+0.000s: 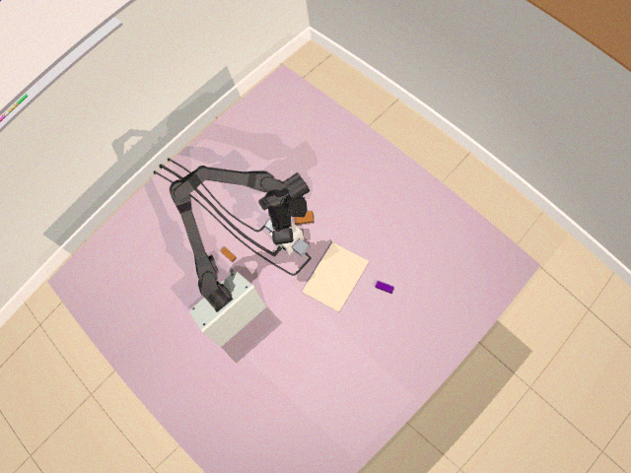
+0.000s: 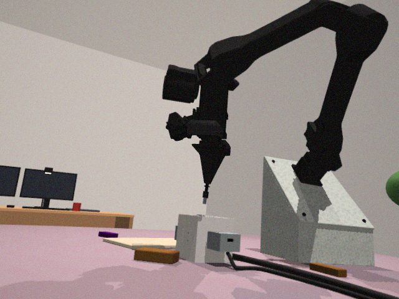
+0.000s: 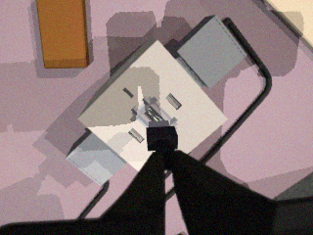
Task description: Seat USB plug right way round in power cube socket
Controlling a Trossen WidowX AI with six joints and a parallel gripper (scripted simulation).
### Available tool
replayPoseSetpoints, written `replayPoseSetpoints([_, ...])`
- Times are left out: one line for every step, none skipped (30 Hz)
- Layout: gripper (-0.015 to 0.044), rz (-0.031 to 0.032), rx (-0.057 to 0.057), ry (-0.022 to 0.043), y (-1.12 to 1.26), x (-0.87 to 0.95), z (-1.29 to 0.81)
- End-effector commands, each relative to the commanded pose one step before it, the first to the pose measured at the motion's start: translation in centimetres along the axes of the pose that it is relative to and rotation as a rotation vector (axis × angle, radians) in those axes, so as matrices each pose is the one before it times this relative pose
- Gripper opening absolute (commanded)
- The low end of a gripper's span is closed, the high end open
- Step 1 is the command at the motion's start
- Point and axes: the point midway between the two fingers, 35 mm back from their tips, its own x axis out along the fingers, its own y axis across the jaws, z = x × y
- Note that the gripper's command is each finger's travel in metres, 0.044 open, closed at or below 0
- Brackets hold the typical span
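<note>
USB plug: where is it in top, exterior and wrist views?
Top: not visible, hidden beneath the wrist above the power cube.
Exterior: USB plug at the hand's fingertips, above the cube.
Wrist: centre frame, over the cube's top.
Shared landmark: orange block beside the cube.
</note>
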Motion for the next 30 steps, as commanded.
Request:
replayPoseSetpoints([0.0,-0.00072,0.1104,0.00028,-0.039,0.056,-0.015])
replayPoseSetpoints([0.0,0.0,0.0262,0.0,0.0,0.0,0.0])
replayPoseSetpoints([0.0,0.0,0.0262,0.0,0.0,0.0,0.0])
replayPoseSetpoints([0.0,0.0,0.0262,0.0,0.0,0.0,0.0])
replayPoseSetpoints([0.0,0.0,0.0262,0.0,0.0,0.0,0.0])
replayPoseSetpoints([0.0,0.0,0.0262,0.0,0.0,0.0,0.0])
replayPoseSetpoints([0.0,0.0,0.0262,0.0,0.0,0.0,0.0])
replayPoseSetpoints([0.0,0.0,0.0262,0.0,0.0,0.0,0.0])
replayPoseSetpoints([0.0,0.0,0.0262,0.0,0.0,0.0,0.0])
replayPoseSetpoints([0.0,0.0,0.0262,0.0,0.0,0.0,0.0])
replayPoseSetpoints([0.0,0.0,0.0262,0.0,0.0,0.0,0.0])
replayPoseSetpoints([0.0,0.0,0.0262,0.0,0.0,0.0,0.0])
replayPoseSetpoints([0.0,0.0,0.0262,0.0,0.0,0.0,0.0])
replayPoseSetpoints([0.0,0.0,0.0262,0.0,0.0,0.0,0.0])
replayPoseSetpoints([0.0,0.0,0.0262,0.0,0.0,0.0,0.0])
replayPoseSetpoints([0.0,0.0,0.0262,0.0,0.0,0.0,0.0])
replayPoseSetpoints([0.0,0.0,0.0262,0.0,0.0,0.0,0.0])
replayPoseSetpoints([0.0,0.0,0.0262,0.0,0.0,0.0,0.0])
replayPoseSetpoints([0.0,0.0,0.0262,0.0,0.0,0.0,0.0])
replayPoseSetpoints([0.0,0.0,0.0262,0.0,0.0,0.0,0.0])
replayPoseSetpoints([0.0,0.0,0.0262,0.0,0.0,0.0,0.0])
replayPoseSetpoints([0.0,0.0,0.0262,0.0,0.0,0.0,0.0])
replayPoseSetpoints([0.0,0.0,0.0262,0.0,0.0,0.0,0.0])
replayPoseSetpoints([0.0,0.0,0.0263,0.0,0.0,0.0,0.0])
replayPoseSetpoints([0.0,0.0,0.0214,0.0,0.0,0.0,0.0])
replayPoseSetpoints([0.0,0.0,0.0134,0.0,0.0,0.0,0.0])
replayPoseSetpoints([0.0,0.0,0.0045,0.0,0.0,0.0,0.0])
replayPoseSetpoints([0.0,0.0,0.0,0.0,0.0,0.0,0.0])
replayPoseSetpoints([0.0,0.0,0.0,0.0,0.0,0.0,0.0])
replayPoseSetpoints([0.0,0.0,0.0,0.0,0.0,0.0,0.0])
